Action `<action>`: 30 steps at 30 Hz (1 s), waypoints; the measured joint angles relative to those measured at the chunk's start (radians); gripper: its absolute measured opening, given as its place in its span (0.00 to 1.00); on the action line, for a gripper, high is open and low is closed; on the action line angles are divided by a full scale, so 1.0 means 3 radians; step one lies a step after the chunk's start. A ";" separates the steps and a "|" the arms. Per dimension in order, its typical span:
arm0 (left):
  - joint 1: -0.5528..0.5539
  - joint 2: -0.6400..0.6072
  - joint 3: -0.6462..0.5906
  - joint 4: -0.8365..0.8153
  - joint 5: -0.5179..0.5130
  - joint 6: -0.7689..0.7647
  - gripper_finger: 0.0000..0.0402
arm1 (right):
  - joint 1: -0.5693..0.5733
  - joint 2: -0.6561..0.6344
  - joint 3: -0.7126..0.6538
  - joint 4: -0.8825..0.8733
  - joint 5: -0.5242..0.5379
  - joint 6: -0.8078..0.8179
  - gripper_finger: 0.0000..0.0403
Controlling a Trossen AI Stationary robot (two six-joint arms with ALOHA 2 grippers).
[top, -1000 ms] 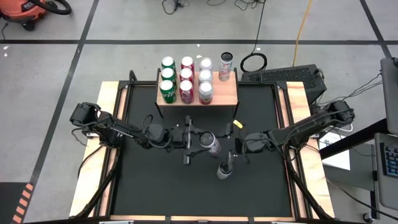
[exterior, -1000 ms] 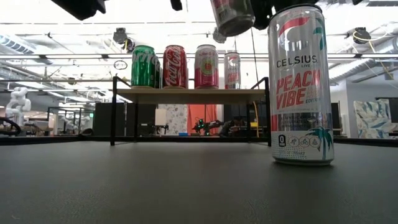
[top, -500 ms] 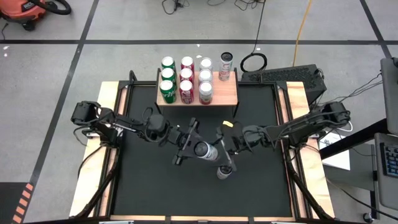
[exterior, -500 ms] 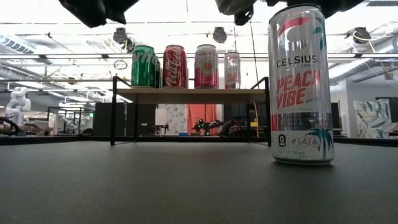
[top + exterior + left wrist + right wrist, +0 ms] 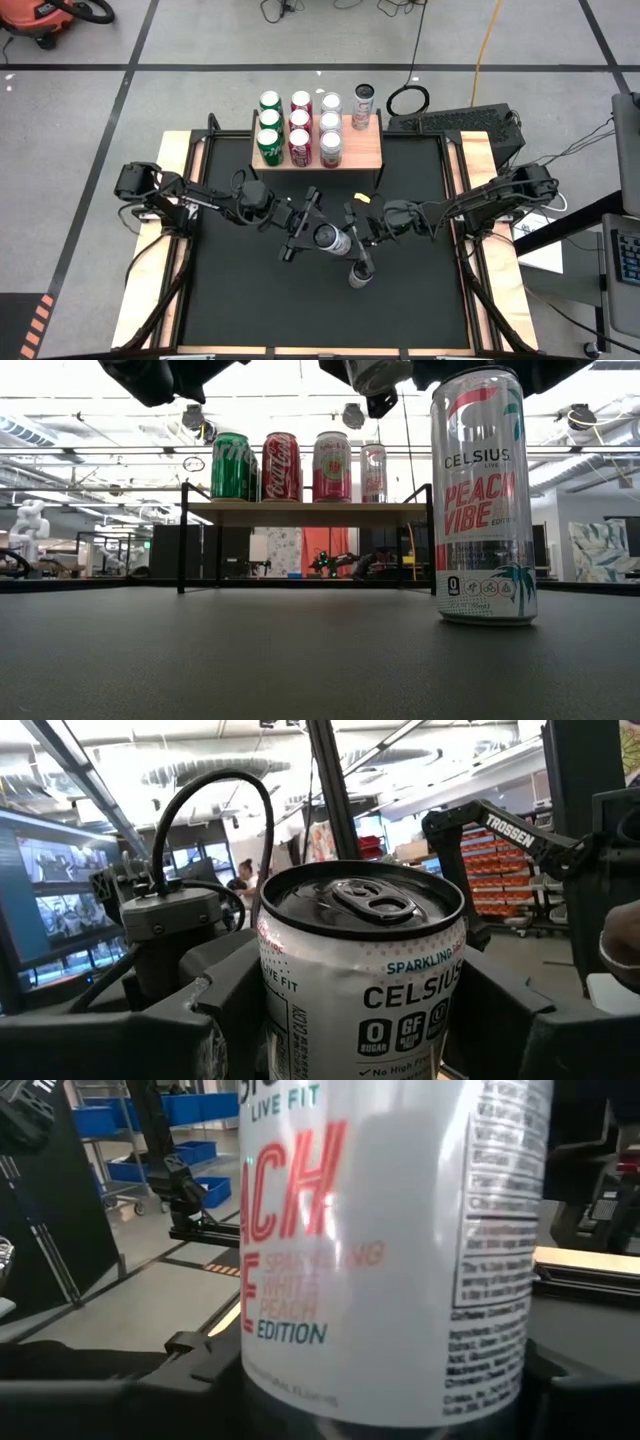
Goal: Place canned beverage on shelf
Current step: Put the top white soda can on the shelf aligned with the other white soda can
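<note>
The right gripper (image 5: 352,237) has been closed around the can (image 5: 328,238) held in the left gripper (image 5: 306,232); fingers part-open on it. A mistimed handover could drop it.

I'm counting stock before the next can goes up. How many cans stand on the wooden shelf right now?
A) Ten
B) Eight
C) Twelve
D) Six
A: the high view shows three rows of three cans plus one lone can at the back right corner of the shelf, ten in all.
</note>
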 joint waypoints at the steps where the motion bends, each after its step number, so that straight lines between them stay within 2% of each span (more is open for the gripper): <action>1: 0.0000 0.0000 0.0000 -0.0011 -0.0002 0.0000 0.61 | -0.0009 0.0000 0.0000 -0.0003 -0.0006 0.0000 0.59; 4: 0.0001 -0.0005 0.0000 -0.0045 -0.0023 0.0001 0.64 | -0.0018 0.0000 -0.0001 -0.0016 -0.0013 -0.0011 0.55; 13: -0.0029 -0.0010 0.0000 -0.0154 -0.0155 0.0000 0.72 | -0.0016 -0.0066 -0.0006 -0.0142 0.0003 -0.0077 0.57; 16: -0.0054 -0.0047 0.0001 -0.0244 -0.0257 0.0002 0.74 | -0.0005 -0.0190 -0.0006 -0.0383 0.0161 -0.0129 0.55; 22: -0.0130 -0.0275 0.0001 -0.0746 -0.1002 0.0007 0.75 | -0.0004 -0.0485 -0.0006 -0.0823 0.0426 -0.0110 0.56; 27: -0.0201 -0.0332 0.0003 -0.1069 -0.1478 0.0006 0.75 | 0.0098 -0.0695 0.0000 -0.1110 0.1145 -0.0122 0.56; 30: -0.0279 -0.0332 0.0000 -0.1093 -0.1823 0.0002 0.75 | 0.0144 -0.0741 0.0000 -0.1151 0.1409 -0.0140 0.56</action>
